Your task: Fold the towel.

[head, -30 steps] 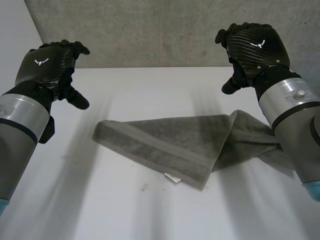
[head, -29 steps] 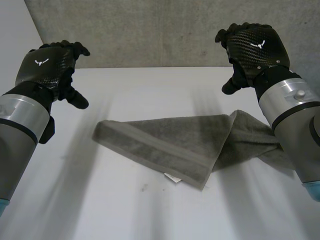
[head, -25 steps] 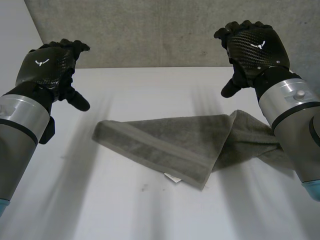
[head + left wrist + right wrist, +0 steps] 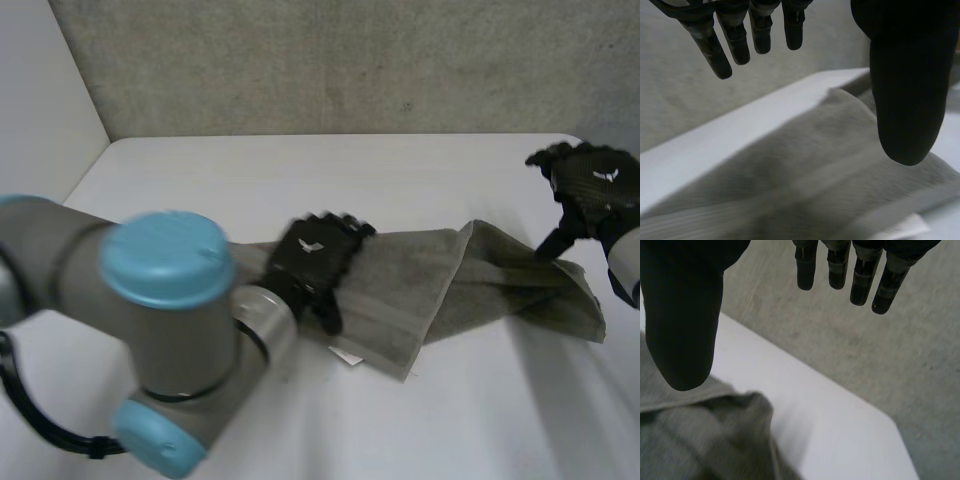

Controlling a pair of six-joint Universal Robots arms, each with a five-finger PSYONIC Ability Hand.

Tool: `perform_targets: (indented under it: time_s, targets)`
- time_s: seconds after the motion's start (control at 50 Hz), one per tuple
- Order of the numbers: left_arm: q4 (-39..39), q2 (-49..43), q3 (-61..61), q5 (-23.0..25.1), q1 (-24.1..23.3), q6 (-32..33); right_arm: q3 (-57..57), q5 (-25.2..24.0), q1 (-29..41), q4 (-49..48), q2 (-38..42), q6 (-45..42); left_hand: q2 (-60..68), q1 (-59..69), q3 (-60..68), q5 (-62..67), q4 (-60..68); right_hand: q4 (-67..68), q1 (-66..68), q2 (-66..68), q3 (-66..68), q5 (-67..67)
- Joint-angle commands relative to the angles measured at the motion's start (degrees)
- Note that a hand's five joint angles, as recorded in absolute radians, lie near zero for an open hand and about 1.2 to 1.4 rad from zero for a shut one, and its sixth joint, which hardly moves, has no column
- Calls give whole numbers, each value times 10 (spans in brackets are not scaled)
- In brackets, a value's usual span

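One towel lies askew on the worktop, its right end bunched. I have my left hand spread above its left part and my right hand spread over the bunched end, both holding nothing; I judge they're placed to grasp opposite ends.

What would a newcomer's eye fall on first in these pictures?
The left arm, with its light-blue cap, looms at the near left of the head view, its open left hand over the grey towel. The open right hand is at the towel's crumpled right end on the white table.
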Motion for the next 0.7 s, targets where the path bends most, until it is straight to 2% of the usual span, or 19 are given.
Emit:
perform_targets:
  time_s: [0.02, 0.14, 0.44, 0.5, 0.52, 0.54, 0.58, 0.6, 0.62, 0.7]
  targets:
    - [-1, -119, 83, -9, -67, 43, 48, -29, -21, -3, 1, -1, 58, 57, 57, 57, 58, -30, -13, -22, -19, -30]
    - [-1, -176, 125, -16, -88, 98, 57, -30, -18, -5, 1, -1, 120, 119, 120, 119, 120, -30, -13, -22, -19, -30]
    - [-1, -209, 163, -29, -89, 110, 62, -31, -16, -7, 2, -2, 347, 346, 347, 346, 347, -30, -13, -22, -19, -30]
    - [-1, -221, 173, -29, -89, 110, 62, -31, -16, -7, 7, -7, 416, 415, 416, 415, 416, -30, -13, -22, -19, -30]
    - [-2, -222, 176, -29, -89, 110, 62, -31, -16, -7, 9, -11, 478, 477, 477, 477, 478, -30, -13, -22, -19, -30]
    - [-2, -222, 176, -29, -89, 110, 62, -31, -16, -7, 9, -11, 478, 478, 478, 477, 478, -30, -13, -22, -19, -30]
    - [-3, -219, 179, -29, -88, 110, 62, -30, -16, -7, 10, -19, 619, 618, 619, 618, 619, -30, -13, -22, -19, -30]
    - [-3, -219, 179, -29, -88, 110, 62, -30, -16, -7, 10, -19, 620, 619, 619, 618, 620, -30, -13, -22, -19, -30]
    - [-3, -214, 179, -29, -88, 110, 62, -30, -16, -7, 10, -22, 681, 680, 681, 680, 681, -30, -13, -22, -19, -30]
    - [-8, -180, 180, -32, -84, 110, 51, -30, -18, -6, 22, -22, 682, 681, 681, 680, 682, -30, -13, -22, -19, -30]
